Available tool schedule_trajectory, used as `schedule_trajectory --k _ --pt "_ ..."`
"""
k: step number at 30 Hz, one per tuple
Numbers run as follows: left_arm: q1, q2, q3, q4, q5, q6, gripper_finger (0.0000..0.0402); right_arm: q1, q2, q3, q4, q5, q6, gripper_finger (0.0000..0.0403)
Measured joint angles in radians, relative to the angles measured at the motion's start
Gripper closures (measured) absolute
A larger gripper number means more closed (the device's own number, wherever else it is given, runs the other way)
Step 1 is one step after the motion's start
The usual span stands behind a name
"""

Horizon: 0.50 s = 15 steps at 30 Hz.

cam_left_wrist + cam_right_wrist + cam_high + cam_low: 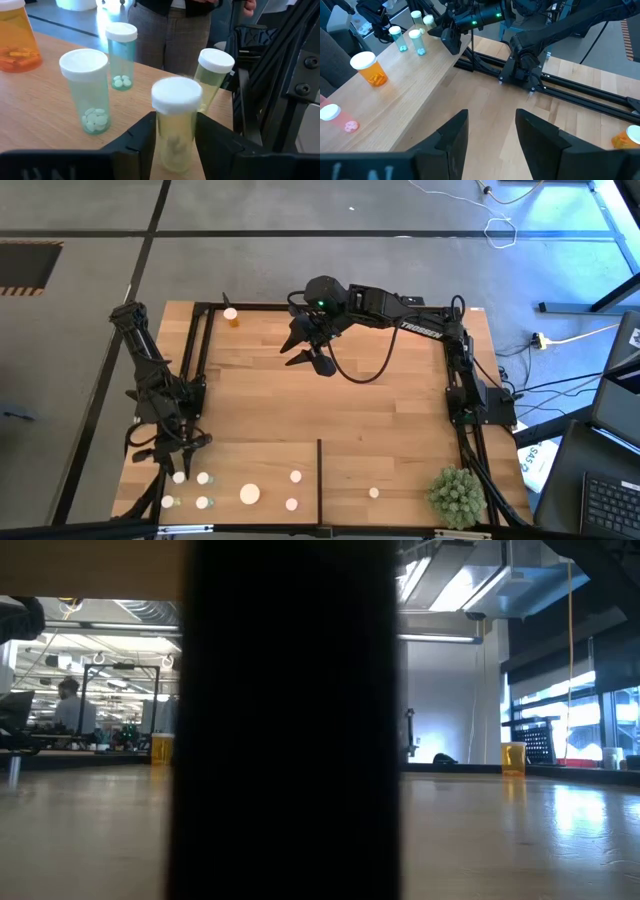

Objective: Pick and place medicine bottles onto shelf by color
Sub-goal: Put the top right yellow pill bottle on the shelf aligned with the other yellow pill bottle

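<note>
My left gripper (176, 465) stands over the left end of the pale shelf (270, 480) at the table's near edge, shut on a yellowish white-capped bottle (176, 125). Around it on the shelf stand two green bottles (87, 90) (120, 55), another yellowish one (212, 75) and an orange one (17, 40). Right of these stand a few more bottles (249, 494), and one (374, 493) beyond the dark divider (319, 480). My right gripper (310, 345) hangs open high over the far middle of the table, nothing between its fingers (490, 135). My left gripper has the yellowish bottle's body (175, 142), below the cap, pinched between its two fingers (142, 137). The fingers come nearly level from the table's far side, one on each side of it. The bottle is upright. I cannot tell whether its base rests on the shelf.
A lone orange bottle (231, 315) stands at the far left of the table. A spiky green plant ball (460, 495) sits at the near right corner. Black frame rails (455, 380) run along the table's sides. A person (170, 30) stands just beyond the near edge.
</note>
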Motion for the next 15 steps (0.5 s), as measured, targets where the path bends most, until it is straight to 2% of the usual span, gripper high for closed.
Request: schedule_trajectory --k 15 --pt "0.000 -0.052 -0.003 0.021 0.004 -0.052 0.0260 0.000 0.000 0.000 0.000 0.000 0.000 0.0237"
